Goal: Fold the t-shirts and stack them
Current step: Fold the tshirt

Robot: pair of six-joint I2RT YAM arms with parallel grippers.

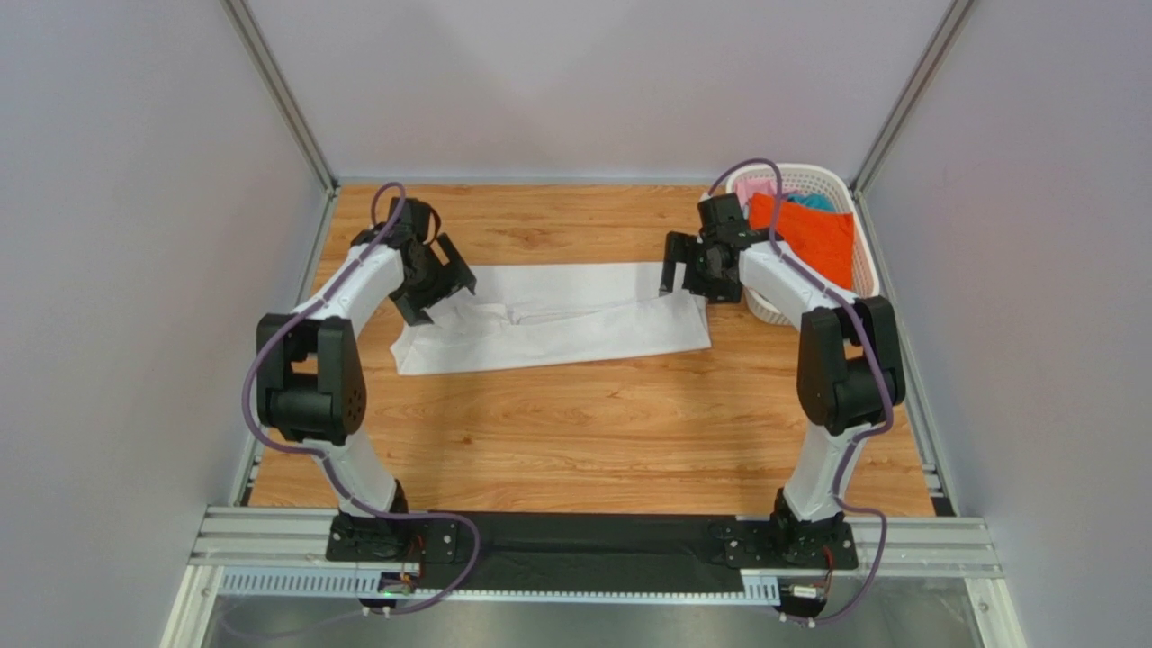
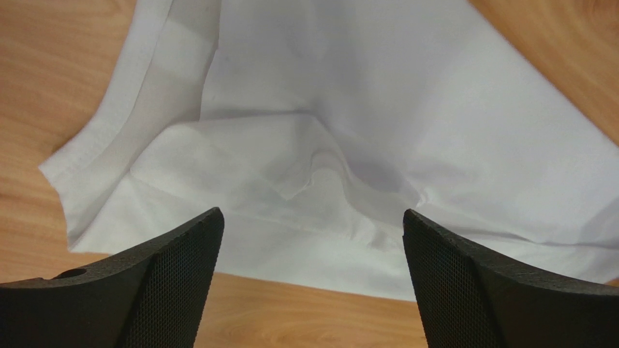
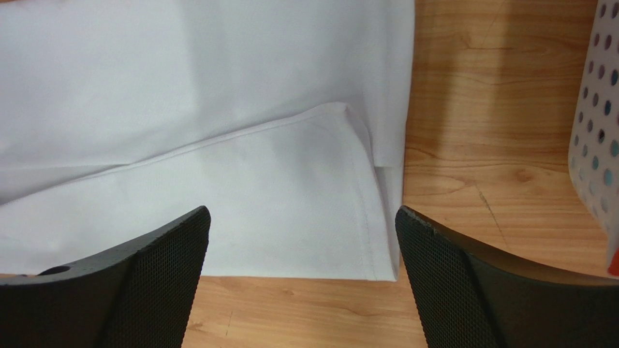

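A white t-shirt (image 1: 555, 321) lies folded into a long band across the wooden table. Its crumpled left end (image 2: 363, 130) shows in the left wrist view and its hemmed right end (image 3: 218, 109) in the right wrist view. My left gripper (image 1: 440, 300) hovers open above the left end, with nothing between its fingers (image 2: 311, 217). Over the right end my right gripper (image 1: 687, 281) is open and empty too (image 3: 301, 214). An orange t-shirt (image 1: 816, 236) sits in the basket at the back right, with a bit of teal cloth (image 1: 811, 203) behind it.
The white lattice basket (image 1: 811, 173) stands in the back right corner, close to the right of the right gripper; its wall (image 3: 597, 109) fills the right edge of the right wrist view. Grey walls enclose the table on three sides. Bare wood (image 1: 595, 432) stretches in front of the shirt.
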